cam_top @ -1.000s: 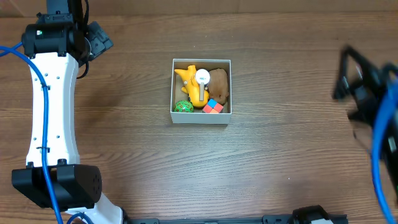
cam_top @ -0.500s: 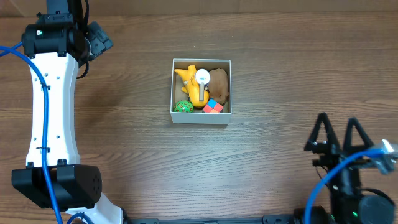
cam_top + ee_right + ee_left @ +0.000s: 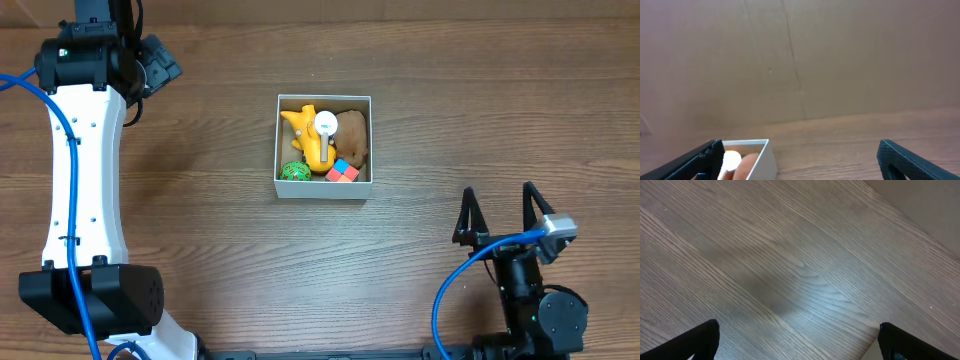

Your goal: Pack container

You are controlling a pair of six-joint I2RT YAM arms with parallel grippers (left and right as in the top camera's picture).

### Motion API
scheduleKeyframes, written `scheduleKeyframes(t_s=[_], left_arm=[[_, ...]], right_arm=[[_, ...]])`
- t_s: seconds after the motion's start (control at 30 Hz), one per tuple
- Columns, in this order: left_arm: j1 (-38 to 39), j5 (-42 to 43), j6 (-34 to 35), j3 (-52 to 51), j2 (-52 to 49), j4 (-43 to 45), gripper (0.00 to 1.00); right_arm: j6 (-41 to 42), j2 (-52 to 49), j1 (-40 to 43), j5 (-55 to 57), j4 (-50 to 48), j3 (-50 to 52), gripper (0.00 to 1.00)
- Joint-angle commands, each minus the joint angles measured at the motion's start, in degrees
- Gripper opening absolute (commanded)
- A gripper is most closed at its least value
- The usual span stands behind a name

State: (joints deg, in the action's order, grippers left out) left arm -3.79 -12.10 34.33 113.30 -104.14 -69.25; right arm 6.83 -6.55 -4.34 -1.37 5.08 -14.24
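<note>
Gaping empty: left gripper (image 3: pixel 797 341), right gripper (image 3: pixel 497 188)

The worktop (image 3: pixel 200 250) is a brown wood-grain surface, with the grain running left to right in the overhead view. The left wrist view shows a soft pale reflection (image 3: pixel 810 287) on it. Behind the worktop stands a plain tan wall (image 3: pixel 865 50) with one vertical seam (image 3: pixel 794 60).

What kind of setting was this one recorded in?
Probably a robotics lab bench: a brown wood-grain table, a white robot arm with blue cables, and a plain beige wall behind. A square white-walled cardboard box of toys sits on it.
</note>
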Motion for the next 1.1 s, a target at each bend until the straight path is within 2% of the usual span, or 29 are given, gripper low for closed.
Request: scheduleKeyframes(t_s=[0.0, 0.27, 1.07], left_arm=[[-0.3, -0.5, 0.0, 0.7, 0.7, 0.0, 1.00], [-0.3, -0.5, 0.0, 0.7, 0.7, 0.0, 1.00], [-0.3, -0.5, -0.1, 0.7, 0.7, 0.1, 1.00]], right_arm=[[-3.7, 2.6, 1.1, -1.3, -0.5, 3.1, 1.00], [-3.7, 6.4, 1.1, -1.3, -0.5, 8.1, 1.00], [-3.7, 6.4, 1.1, 0.2, -0.3, 13.8, 1.00]])
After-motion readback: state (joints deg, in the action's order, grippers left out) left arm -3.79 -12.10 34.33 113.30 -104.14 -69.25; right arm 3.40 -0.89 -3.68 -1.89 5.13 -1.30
